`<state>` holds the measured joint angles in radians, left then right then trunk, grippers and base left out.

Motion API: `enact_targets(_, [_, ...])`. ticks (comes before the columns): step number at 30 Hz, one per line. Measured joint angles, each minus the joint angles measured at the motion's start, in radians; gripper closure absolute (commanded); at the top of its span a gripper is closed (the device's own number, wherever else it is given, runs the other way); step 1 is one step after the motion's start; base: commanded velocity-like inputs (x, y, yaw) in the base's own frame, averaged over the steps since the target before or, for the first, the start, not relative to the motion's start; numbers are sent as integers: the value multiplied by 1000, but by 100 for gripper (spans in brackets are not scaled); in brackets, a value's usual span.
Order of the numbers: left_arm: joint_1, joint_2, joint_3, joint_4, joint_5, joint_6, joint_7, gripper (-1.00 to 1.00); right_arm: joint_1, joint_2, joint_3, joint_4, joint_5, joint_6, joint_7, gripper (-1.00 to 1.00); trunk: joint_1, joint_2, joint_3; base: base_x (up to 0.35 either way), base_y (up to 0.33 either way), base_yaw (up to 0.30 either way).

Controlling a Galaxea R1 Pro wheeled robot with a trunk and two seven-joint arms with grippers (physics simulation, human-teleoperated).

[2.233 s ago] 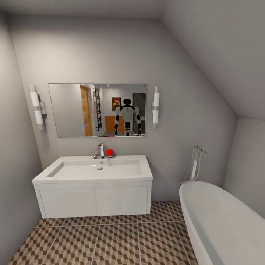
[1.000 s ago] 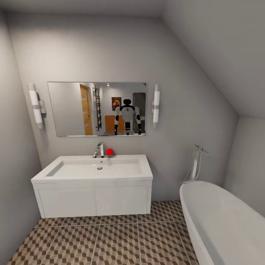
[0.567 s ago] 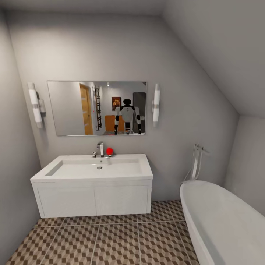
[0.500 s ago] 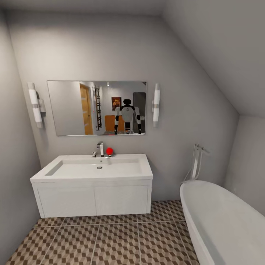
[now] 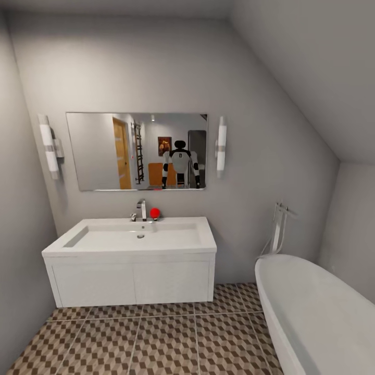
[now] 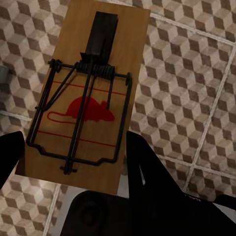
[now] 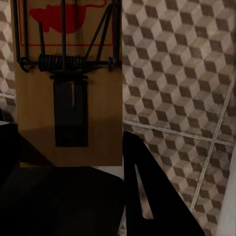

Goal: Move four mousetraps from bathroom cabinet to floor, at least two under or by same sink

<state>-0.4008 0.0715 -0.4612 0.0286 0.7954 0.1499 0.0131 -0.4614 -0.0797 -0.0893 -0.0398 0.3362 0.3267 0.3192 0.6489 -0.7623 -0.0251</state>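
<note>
The left gripper pinches one mousetrap between its dark fingers, the board's long axis running away from the wrist, spring and red mouse print facing the camera, above the bathroom floor. The right gripper clamps a second mousetrap likewise, lengthwise out from the jaws. Ahead stands the bathroom sink with a bathtub beside it. Two traps are visible.

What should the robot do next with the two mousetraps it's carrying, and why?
Probably roll closer to the bathroom sink and lower both arms. The left end effector grips one mousetrap and the right end effector another mousetrap, both held above the cube-pattern floor tiles, with the sink some way ahead.
</note>
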Motion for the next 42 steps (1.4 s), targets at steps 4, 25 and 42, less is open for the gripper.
enact_targets(4, [0, -1, -1, 0, 0, 0, 0, 100, 0, 0, 0, 1, 1, -10, -2, 100, 15, -28, -13, 0, 0, 0])
enact_targets(25, [-3, 3, -1, 0, -4, 98, 3, 100, -1, 0, -3, -10, -1, -5, -10, 100, 96, -175, -79, 0, 0, 0])
enact_targets(42, [-8, 11, -2, -26, -4, 161, 3, 100, -23, 96, -4, -13, -4, 2, -304, 100, 161, -294, -132, 0, 0, 0])
